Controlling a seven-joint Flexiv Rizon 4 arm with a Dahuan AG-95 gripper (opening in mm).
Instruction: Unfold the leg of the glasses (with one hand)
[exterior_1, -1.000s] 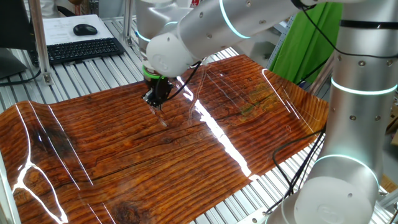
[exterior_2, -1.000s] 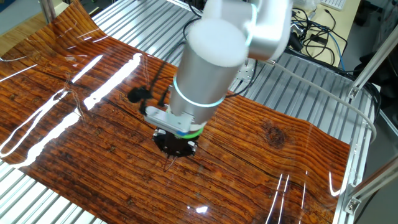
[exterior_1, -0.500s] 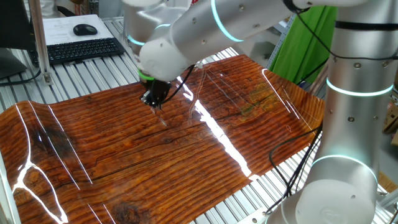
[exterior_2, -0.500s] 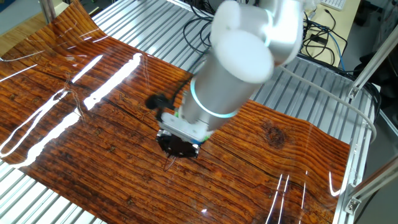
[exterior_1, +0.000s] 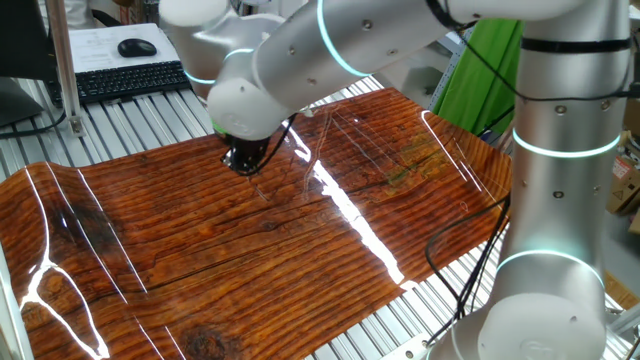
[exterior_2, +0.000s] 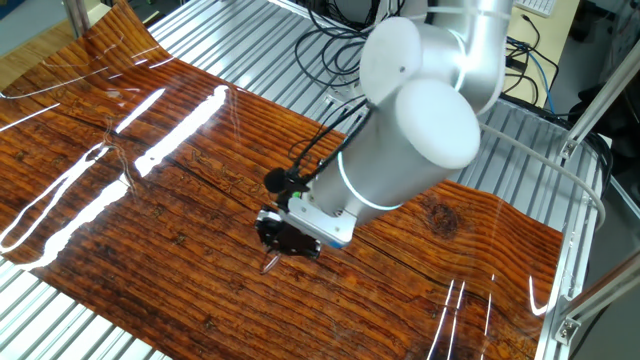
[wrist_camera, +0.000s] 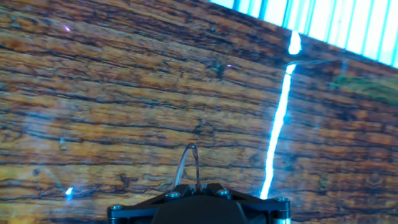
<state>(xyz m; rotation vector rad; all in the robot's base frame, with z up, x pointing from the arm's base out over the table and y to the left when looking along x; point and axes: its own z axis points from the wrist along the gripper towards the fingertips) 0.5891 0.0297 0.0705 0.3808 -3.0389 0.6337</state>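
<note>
We see the glasses (wrist_camera: 188, 163) only as a thin wire loop rising from between the fingers (wrist_camera: 193, 186), which are pinching it just above the wood-grain counter (wrist_camera: 124, 93). One fixed view (exterior_1: 252, 172) and the other (exterior_2: 270, 264) show a faint sliver under the arm near the counter's middle, far from every edge.

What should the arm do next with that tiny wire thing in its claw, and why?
Probably a slow, small turn of the wrist to swing the leg open, without loosening the grip. The gripper looks closed on the glasses: only a thin wire loop shows past its tips, low over the wood-patterned mat. Wire this fine could slip or bend under a quick move.
</note>
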